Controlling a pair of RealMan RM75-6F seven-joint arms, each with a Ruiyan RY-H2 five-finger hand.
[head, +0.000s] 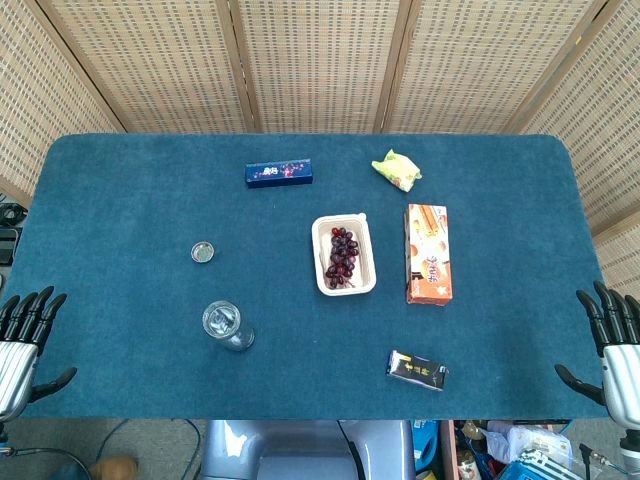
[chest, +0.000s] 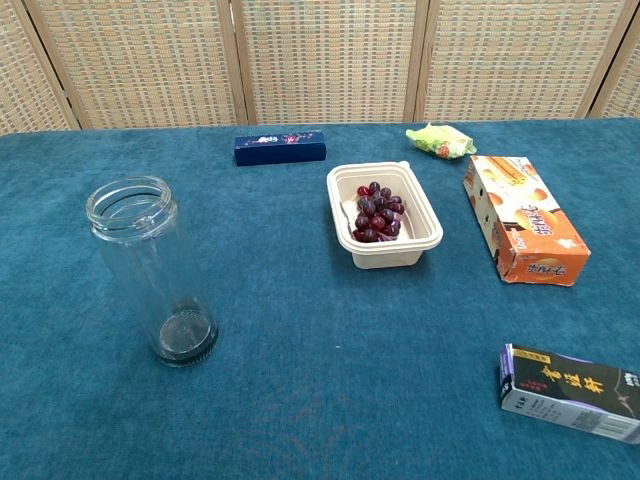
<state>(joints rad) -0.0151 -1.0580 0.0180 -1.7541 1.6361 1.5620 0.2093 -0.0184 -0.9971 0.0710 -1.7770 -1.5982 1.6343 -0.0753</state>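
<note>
Resting off the desk's near corners, both hands hold nothing: the left robot hand sits at about 8 o'clock from the desk's middle with its fingers spread, and the right robot hand at about 4 o'clock, spread as well. Nearest the left one is the open glass jar, standing upright, with its small lid lying apart at 11 o'clock from it. Nearest the right one is the dark carton, lying flat near the front edge.

At the centre sits the tray of grapes, with the orange box just beside it at 3 o'clock.

A good reach for the jar would, I judge, come in low from the side, fingers wrapping the mid-wall rather than the rim, since tall smooth glass tips easily on cloth.
</note>
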